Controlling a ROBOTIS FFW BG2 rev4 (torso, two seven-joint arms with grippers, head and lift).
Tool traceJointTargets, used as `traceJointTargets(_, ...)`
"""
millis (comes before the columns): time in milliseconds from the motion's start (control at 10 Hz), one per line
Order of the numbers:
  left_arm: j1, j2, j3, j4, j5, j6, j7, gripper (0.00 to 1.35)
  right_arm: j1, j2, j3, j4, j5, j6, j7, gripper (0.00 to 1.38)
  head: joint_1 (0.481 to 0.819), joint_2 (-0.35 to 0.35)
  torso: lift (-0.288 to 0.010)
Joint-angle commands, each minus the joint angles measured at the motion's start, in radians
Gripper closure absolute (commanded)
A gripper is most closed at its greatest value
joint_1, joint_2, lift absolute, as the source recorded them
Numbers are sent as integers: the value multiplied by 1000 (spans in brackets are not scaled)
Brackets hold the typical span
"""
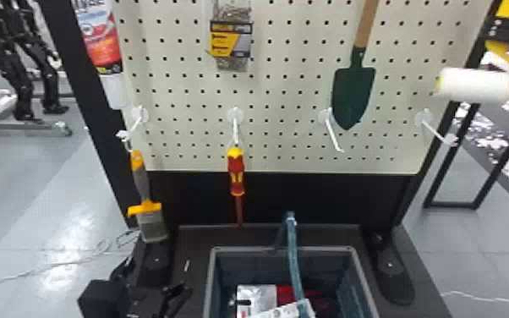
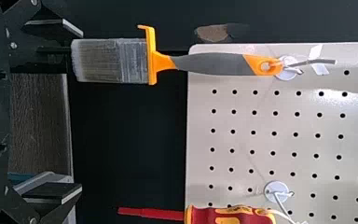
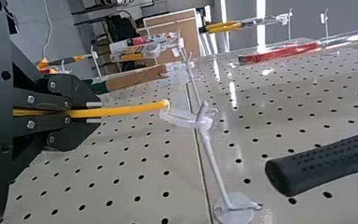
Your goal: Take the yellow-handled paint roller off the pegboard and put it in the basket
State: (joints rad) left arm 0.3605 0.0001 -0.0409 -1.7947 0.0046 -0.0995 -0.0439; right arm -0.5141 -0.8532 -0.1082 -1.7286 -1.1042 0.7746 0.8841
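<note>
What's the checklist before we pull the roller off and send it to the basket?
1. Right gripper shut on the yellow-handled paint roller: ok.
2. Roller's hanging loop free of the hook: not ok, it appears to be caught at the hook's outer end.
3. Left gripper empty: ok, fingers open, paintbrush on its own hook.
4. Basket in place in front of the pegboard: ok.
5. Basket rim unobstructed: not ok, a blue-green bar sticks up over the far side.
6. Enough room inside for the roller: cannot tell, some items are already in there.
</note>
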Motion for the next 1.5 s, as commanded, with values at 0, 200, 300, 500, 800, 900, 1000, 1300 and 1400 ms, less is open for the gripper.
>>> traceJointTargets(0, 1, -3, 1, -2, 0, 0, -1, 148, 9, -1, -16, -23, -6, 0, -4, 1282, 549, 0, -100)
traceJointTargets(200, 3, -3, 1, -2, 0, 0, -1, 148, 14, -1, -48, -48, -20, 0, -11, 1283, 549, 0, -100)
traceJointTargets(300, 5, -3, 1, -2, 2, -2, -1, 148, 29, -1, -94, -71, -22, 2, -19, 1282, 549, 0, -100)
traceJointTargets(500, 5, -3, 3, -2, 2, 0, -1, 148, 40, -1, -159, -97, -22, 8, -40, 1282, 549, 0, -100)
traceJointTargets(800, 3, -3, -1, -2, 0, 1, -1, 148, 206, 63, -223, -147, -37, 51, -105, 1282, 549, 0, -100)
traceJointTargets(900, 3, -3, 1, -2, 3, 1, -1, 148, 266, 114, -228, -163, -26, 52, -105, 1282, 549, 0, -100)
traceJointTargets(1000, 3, -3, 1, -2, 3, 1, -1, 148, 335, 177, -260, -189, 6, 63, -105, 1282, 549, 0, -100)
traceJointTargets(1300, 5, -3, 1, -2, 2, 3, -1, 148, 480, 322, -309, -238, 60, 75, -100, 1282, 549, 0, -100)
traceJointTargets(1400, 3, -3, 1, 0, 0, 3, -1, 148, 516, 376, -309, -244, 95, 77, -85, 1282, 549, 0, -100)
